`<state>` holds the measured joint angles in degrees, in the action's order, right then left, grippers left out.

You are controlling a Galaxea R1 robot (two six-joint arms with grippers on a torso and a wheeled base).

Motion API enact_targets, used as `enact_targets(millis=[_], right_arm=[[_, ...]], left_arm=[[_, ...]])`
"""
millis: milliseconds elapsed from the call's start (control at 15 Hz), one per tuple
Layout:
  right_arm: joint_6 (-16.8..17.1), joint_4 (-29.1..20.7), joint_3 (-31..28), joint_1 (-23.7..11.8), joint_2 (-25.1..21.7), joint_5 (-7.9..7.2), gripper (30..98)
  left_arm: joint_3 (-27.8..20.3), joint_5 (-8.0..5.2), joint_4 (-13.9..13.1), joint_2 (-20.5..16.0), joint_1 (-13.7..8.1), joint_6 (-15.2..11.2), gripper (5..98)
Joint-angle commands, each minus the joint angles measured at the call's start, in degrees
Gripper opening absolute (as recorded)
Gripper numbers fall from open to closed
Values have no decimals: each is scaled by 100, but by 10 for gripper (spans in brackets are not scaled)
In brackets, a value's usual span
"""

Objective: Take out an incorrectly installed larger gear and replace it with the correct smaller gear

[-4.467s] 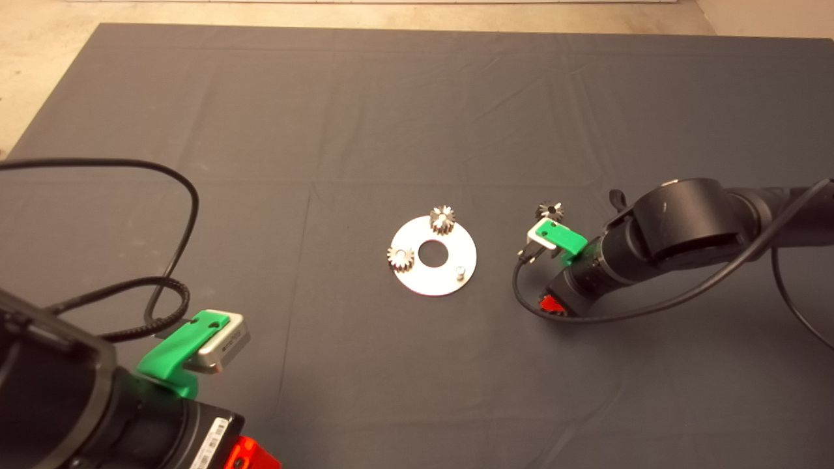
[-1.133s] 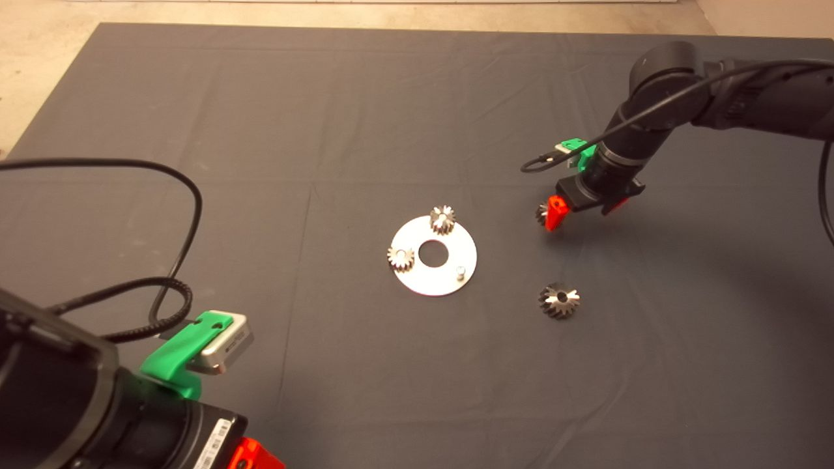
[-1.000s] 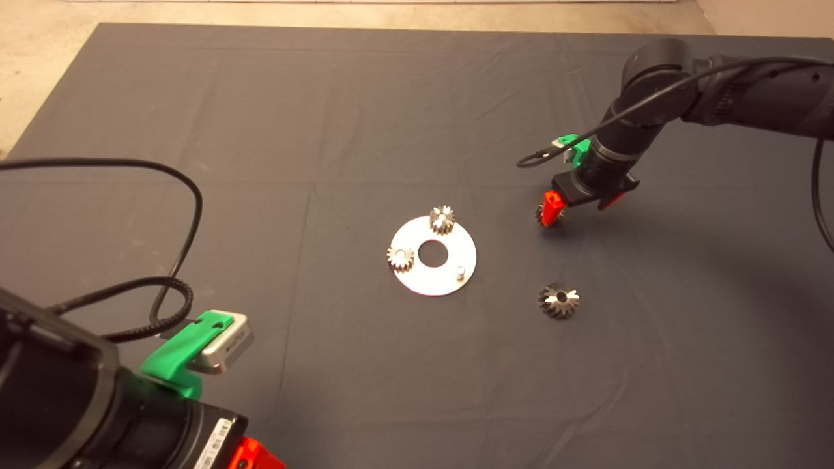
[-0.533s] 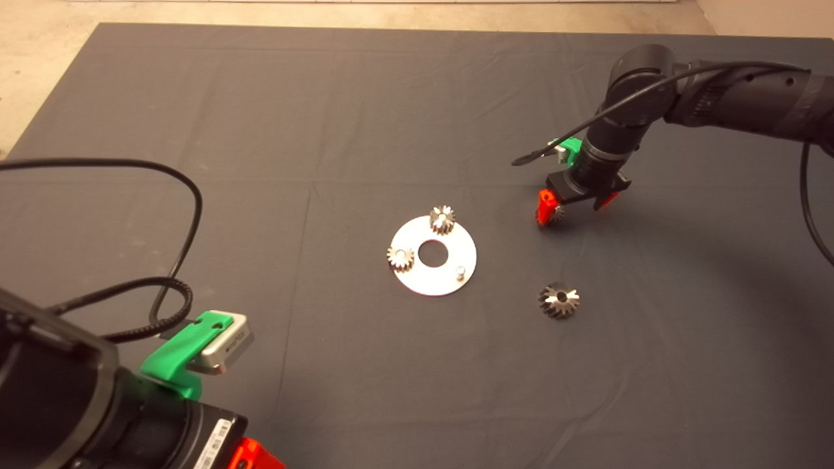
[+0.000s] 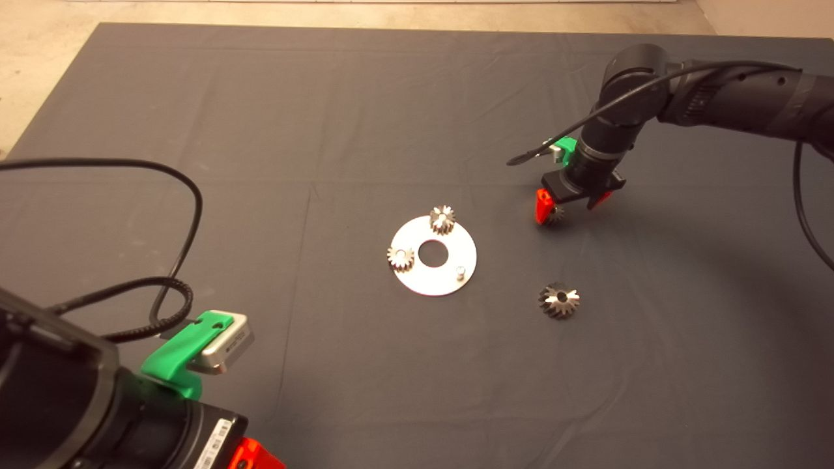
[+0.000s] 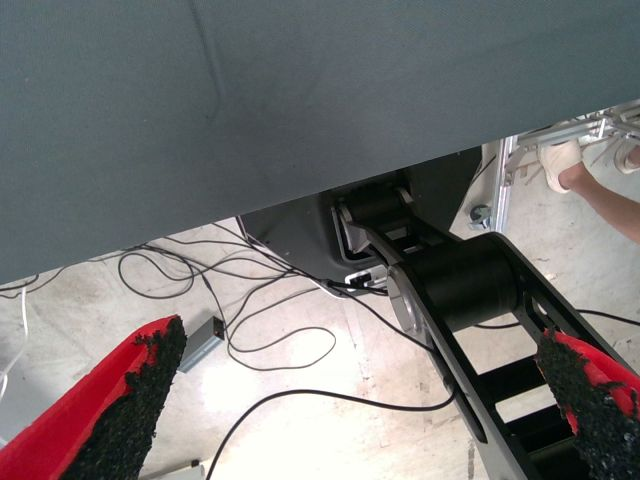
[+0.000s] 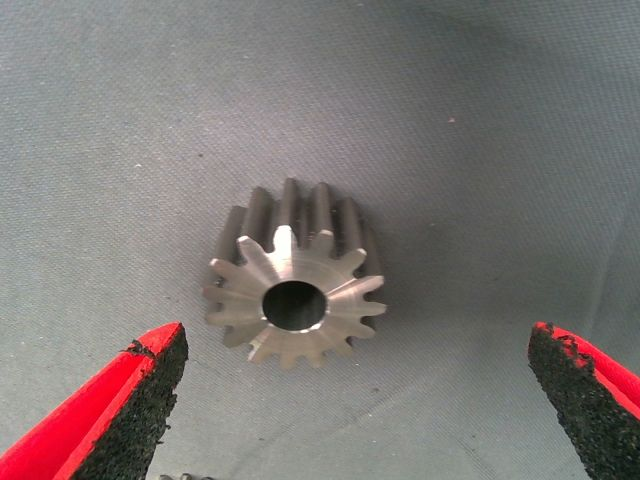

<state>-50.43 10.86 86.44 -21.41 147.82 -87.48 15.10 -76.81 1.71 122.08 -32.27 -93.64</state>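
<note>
The larger gear (image 5: 559, 300), dark with flaring teeth, lies on the mat right of the round steel plate (image 5: 449, 283). Two small silvery gears (image 5: 442, 219) (image 5: 401, 258) sit on the plate, and one bare peg (image 5: 460, 271) stands at its right side. The smaller gear (image 5: 555, 215) lies on the mat further back, partly hidden under my right gripper (image 5: 571, 203). In the right wrist view the smaller gear (image 7: 295, 290) stands on its flat end between the wide-open fingers (image 7: 120, 410) of my right gripper (image 7: 355, 400), untouched. My left gripper (image 5: 251, 456) waits at the lower left, open.
The left wrist view shows the left gripper (image 6: 350, 410) over the mat's edge (image 6: 300, 130), with floor cables, a black stand and a person's leg (image 6: 600, 195) beyond. A black cable (image 5: 176, 215) loops on the mat at the left.
The right arm set the larger gear down on the mat, moved back to the smaller gear, and over the last second shifted slightly left above it. The left arm has not moved.
</note>
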Motion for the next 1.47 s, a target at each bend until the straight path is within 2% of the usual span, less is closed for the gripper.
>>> enact_targets(millis=[0,67,333,400,600,867,1200,1267,1400], right_arm=[[16,153,11,-66,50,-752,902],[24,153,11,-57,51,-752,875],[28,159,87,31,120,-752,850],[33,162,158,31,171,-752,822],[51,162,398,49,340,-752,810],[95,162,460,49,340,-752,768],[104,162,600,49,310,-752,757],[104,162,600,49,314,-735,722],[104,162,609,49,337,-735,706]], left_arm=[[-97,8,-92,5,-43,3,909],[-97,17,-84,5,-43,3,909],[-97,9,-92,-1,-43,3,909],[-97,17,-91,-3,-43,3,909],[-97,17,-87,-3,-43,3,909],[-97,17,-92,5,-43,3,909],[-97,17,-92,5,-43,3,909],[-97,17,-92,5,-43,3,909],[-97,17,-92,5,-43,3,909]])
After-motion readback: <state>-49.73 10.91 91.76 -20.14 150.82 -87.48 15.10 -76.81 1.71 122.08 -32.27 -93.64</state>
